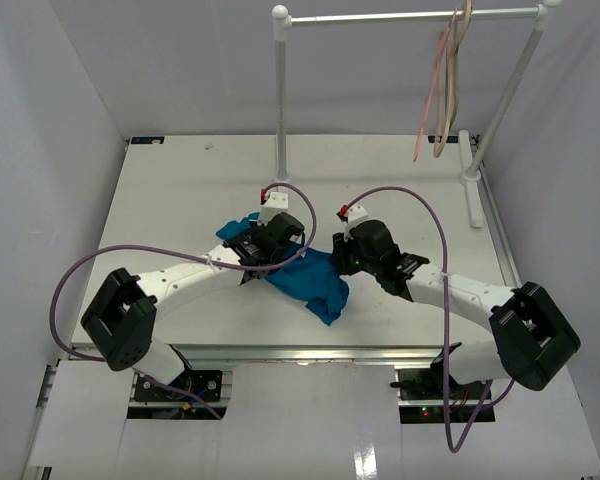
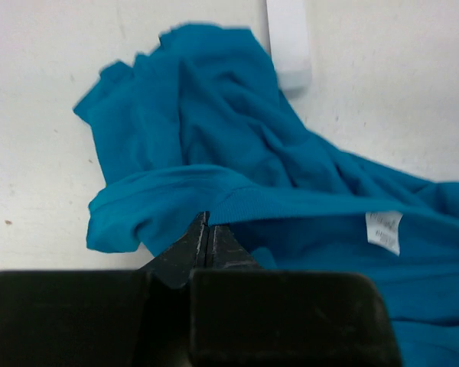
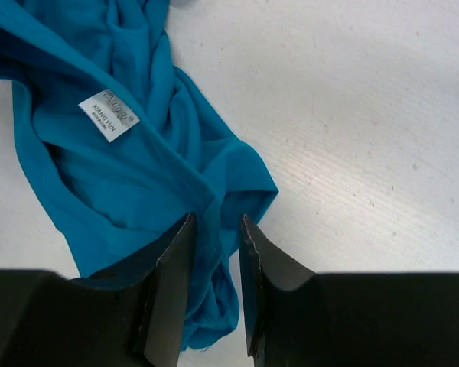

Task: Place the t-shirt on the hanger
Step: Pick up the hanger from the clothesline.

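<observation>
The teal-blue t-shirt (image 1: 305, 278) lies crumpled on the table between both arms. My left gripper (image 2: 206, 220) is shut, its tips pinching the ribbed collar edge of the t-shirt (image 2: 214, 130); the white neck label (image 2: 384, 231) lies to the right. My right gripper (image 3: 216, 222) is open, its jaws straddling a fold at the edge of the t-shirt (image 3: 115, 176), with the neck label (image 3: 109, 115) further ahead. The thin pink hanger (image 1: 430, 95) hangs on the rack rail at the back right, far from both grippers.
A white clothes rack with a grey rail (image 1: 400, 16) stands at the back, its left pole (image 1: 280, 100) just behind the shirt. A beige hanger (image 1: 452, 90) hangs beside the pink one. A white rack foot (image 2: 288, 38) lies just beyond the shirt.
</observation>
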Available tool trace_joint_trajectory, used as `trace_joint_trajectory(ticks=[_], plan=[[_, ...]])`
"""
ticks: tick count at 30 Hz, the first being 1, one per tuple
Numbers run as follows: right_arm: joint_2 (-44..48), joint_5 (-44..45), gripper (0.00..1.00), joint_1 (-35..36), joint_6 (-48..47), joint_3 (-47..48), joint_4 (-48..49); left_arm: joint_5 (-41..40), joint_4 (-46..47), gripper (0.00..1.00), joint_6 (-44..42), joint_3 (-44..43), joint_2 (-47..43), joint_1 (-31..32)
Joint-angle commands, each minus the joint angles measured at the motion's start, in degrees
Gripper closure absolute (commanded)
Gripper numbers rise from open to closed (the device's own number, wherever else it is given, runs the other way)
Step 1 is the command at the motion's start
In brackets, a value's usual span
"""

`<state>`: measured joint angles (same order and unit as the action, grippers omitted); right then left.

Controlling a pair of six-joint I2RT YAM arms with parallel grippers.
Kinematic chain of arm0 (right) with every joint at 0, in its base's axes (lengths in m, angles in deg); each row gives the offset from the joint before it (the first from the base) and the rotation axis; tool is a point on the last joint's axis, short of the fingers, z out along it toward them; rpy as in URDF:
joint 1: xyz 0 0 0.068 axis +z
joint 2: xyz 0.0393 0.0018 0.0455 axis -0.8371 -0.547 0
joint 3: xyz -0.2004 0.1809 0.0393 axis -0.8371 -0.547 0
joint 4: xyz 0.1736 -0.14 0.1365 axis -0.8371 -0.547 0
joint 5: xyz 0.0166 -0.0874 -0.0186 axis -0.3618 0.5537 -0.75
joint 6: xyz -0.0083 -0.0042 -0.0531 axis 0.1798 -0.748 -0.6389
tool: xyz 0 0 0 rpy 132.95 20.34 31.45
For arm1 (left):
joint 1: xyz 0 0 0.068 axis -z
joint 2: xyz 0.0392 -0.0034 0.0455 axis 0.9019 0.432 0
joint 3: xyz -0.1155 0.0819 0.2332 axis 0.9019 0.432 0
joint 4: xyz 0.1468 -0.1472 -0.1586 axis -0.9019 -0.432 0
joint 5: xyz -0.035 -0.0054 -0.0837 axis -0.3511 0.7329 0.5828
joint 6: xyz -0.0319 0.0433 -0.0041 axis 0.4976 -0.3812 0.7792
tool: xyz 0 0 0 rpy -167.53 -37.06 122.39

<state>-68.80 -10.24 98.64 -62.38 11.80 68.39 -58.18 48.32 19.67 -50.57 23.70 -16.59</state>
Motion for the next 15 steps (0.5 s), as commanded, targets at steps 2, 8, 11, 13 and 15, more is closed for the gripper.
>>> trace_joint_trajectory(ticks=[2,8,11,13,15], plan=[[7.1,4.7,0.53,0.7,0.4,3.6,-6.0,5.4,-0.1,1.0,3.8,2.5,-2.1,0.0],[13.7,11.5,0.47,1.8,-0.9,14.3,-15.4,4.3,1.0,1.0,4.7,6.0,-5.5,0.1],[13.3,18.8,0.48,1.7,-4.1,22.5,-18.8,4.4,3.4,1.0,4.6,8.8,-8.3,0.1],[12.1,23.0,0.48,1.6,-6.5,26.7,-18.7,4.3,4.9,1.0,4.1,10.3,-9.8,0.2],[8.7,30.5,0.48,1.5,-11.4,33.1,-18.0,4.0,7.5,1.0,3.3,12.9,-12.5,0.1]])
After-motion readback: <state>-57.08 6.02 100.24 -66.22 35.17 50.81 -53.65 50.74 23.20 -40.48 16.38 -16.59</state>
